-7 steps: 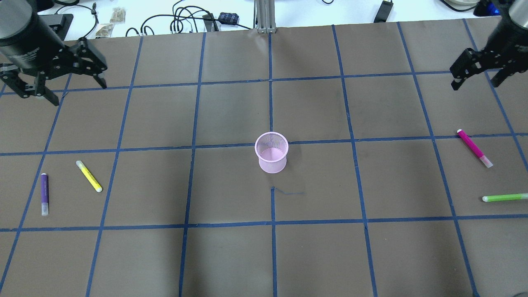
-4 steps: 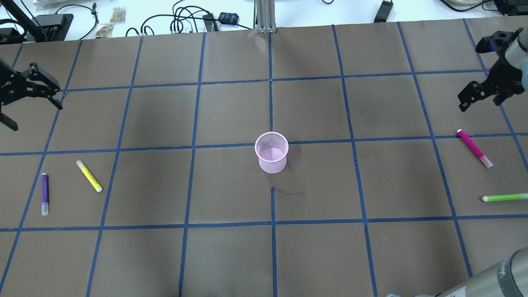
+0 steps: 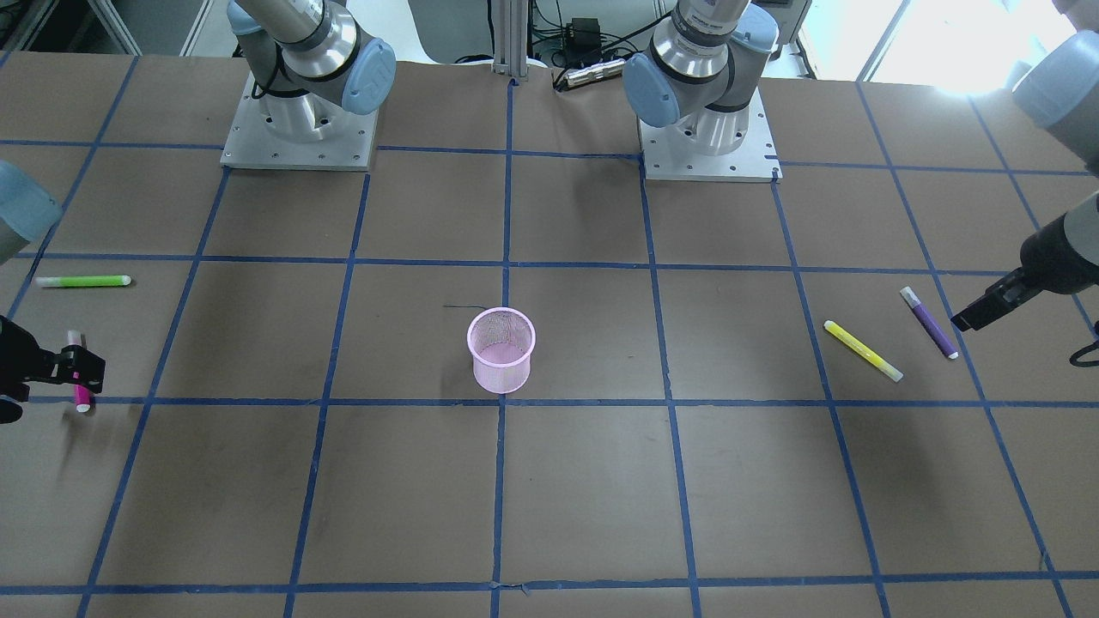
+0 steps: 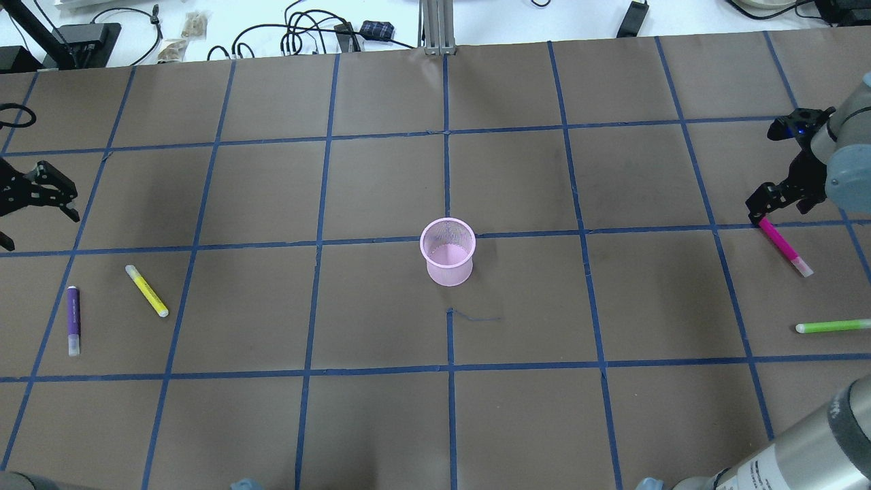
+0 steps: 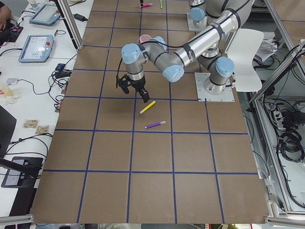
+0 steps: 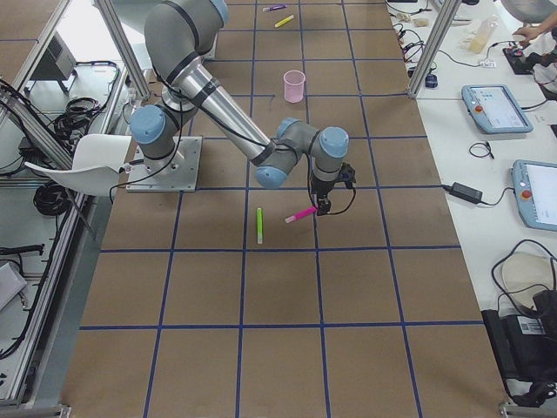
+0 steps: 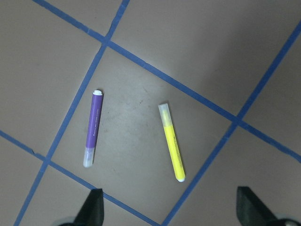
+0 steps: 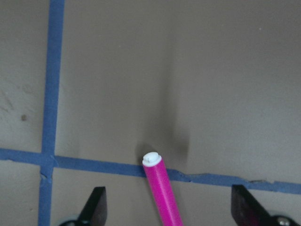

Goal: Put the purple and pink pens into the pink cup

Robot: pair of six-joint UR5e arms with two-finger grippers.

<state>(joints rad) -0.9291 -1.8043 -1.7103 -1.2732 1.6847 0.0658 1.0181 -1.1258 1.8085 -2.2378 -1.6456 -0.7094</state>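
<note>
The pink mesh cup (image 4: pixel 447 260) stands upright at the table's middle, also in the front view (image 3: pixel 501 350). The purple pen (image 4: pixel 73 320) lies flat at the left; it shows in the left wrist view (image 7: pixel 92 128). My left gripper (image 4: pixel 34 221) is open and empty, above the table and beyond the purple pen (image 3: pixel 928 322). The pink pen (image 4: pixel 782 245) lies flat at the right. My right gripper (image 4: pixel 782 204) is open, low over that pen's far capped end. In the right wrist view the pink pen (image 8: pixel 162 188) lies between the open fingers (image 8: pixel 96 207).
A yellow pen (image 4: pixel 147 291) lies just right of the purple one, also in the left wrist view (image 7: pixel 171 141). A green pen (image 4: pixel 831 327) lies nearer the robot than the pink pen. Cables and boxes (image 4: pixel 306 34) lie past the far edge. Blue tape lines grid the brown table.
Both arms have come down and nearer the pens. The left gripper moved left and closer to the purple pen. The right gripper dropped over the pink pen's far end. No pen has moved.
</note>
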